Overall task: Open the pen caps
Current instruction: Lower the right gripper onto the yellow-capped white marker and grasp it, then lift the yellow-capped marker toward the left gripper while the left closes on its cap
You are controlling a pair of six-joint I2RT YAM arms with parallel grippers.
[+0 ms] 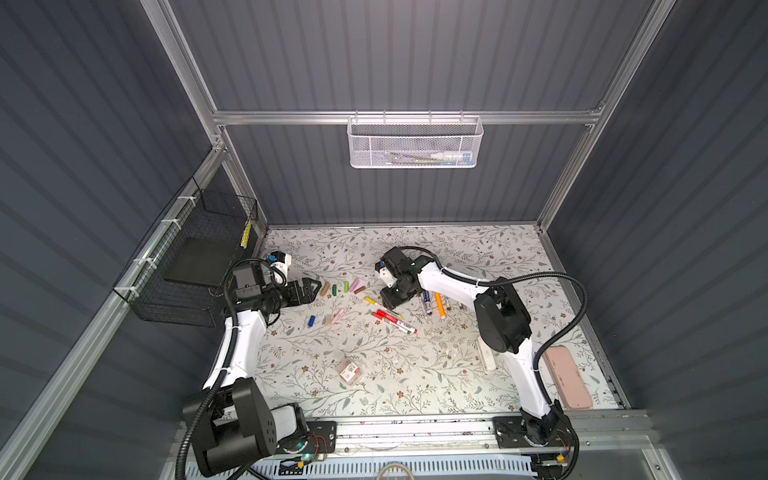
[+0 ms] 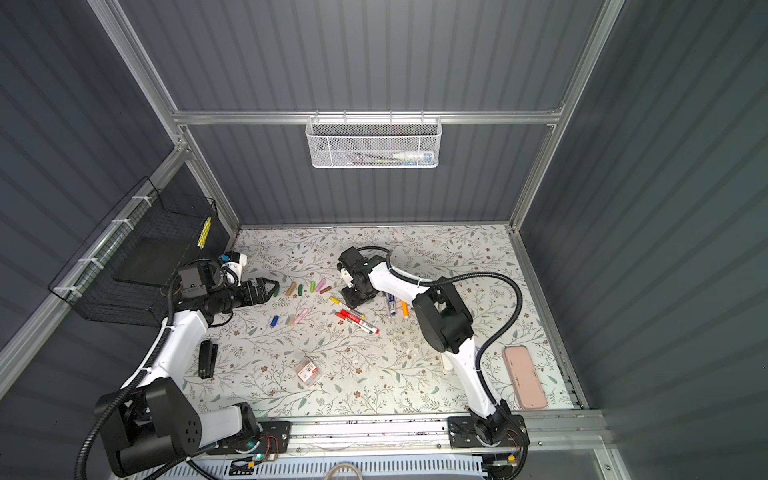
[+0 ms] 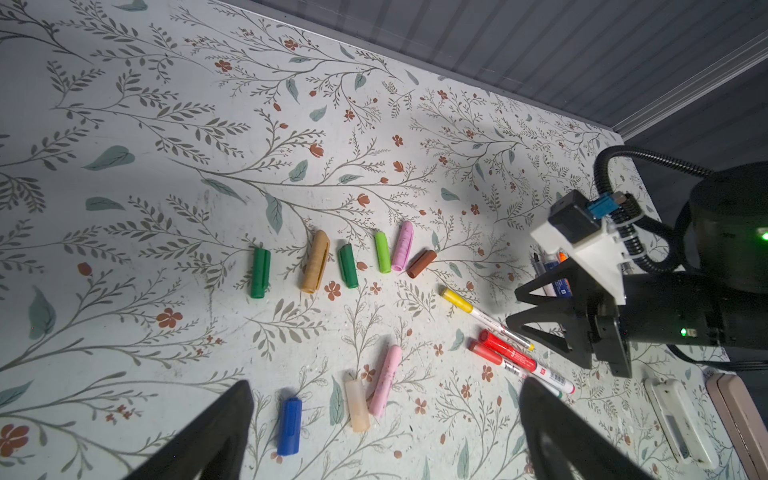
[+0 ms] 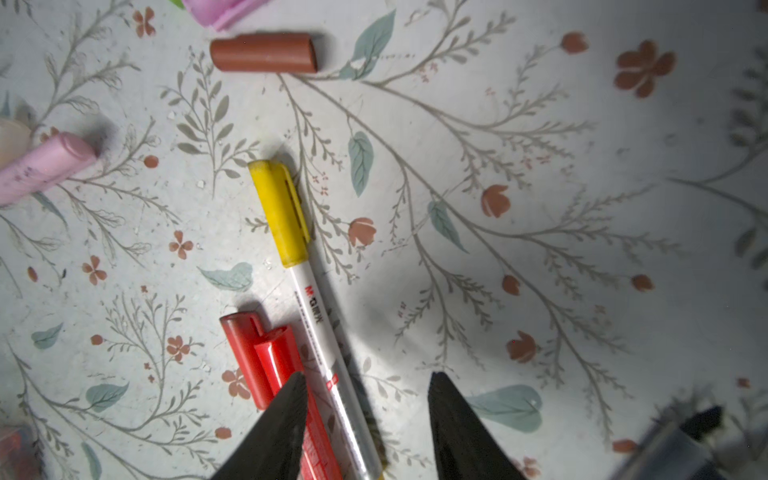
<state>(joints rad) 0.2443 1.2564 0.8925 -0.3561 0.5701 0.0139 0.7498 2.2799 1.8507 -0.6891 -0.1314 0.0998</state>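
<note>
Right tool (image 4: 365, 376) hangs low over the floral worktop (image 4: 540, 145) with its jaws partway apart, not gripping anything as far as I can see. The one that matters is the slim white pen (image 4: 328, 316) with the yellow plastic cap (image 4: 279, 212). Its barrel runs in between those jaws, close by one finger, and the long axis points the cap end straight out ahead of the tool, toward the left arm's side. So the right arm is clearly nearer. Left tool (image 1: 313, 289) is spread wide and empty, and the row of loose green, tan, pink and brown caps (image 3: 348, 266) sits between it and that yellow cap. My guess: right pinches the barrel, left comes for the cap.
</note>
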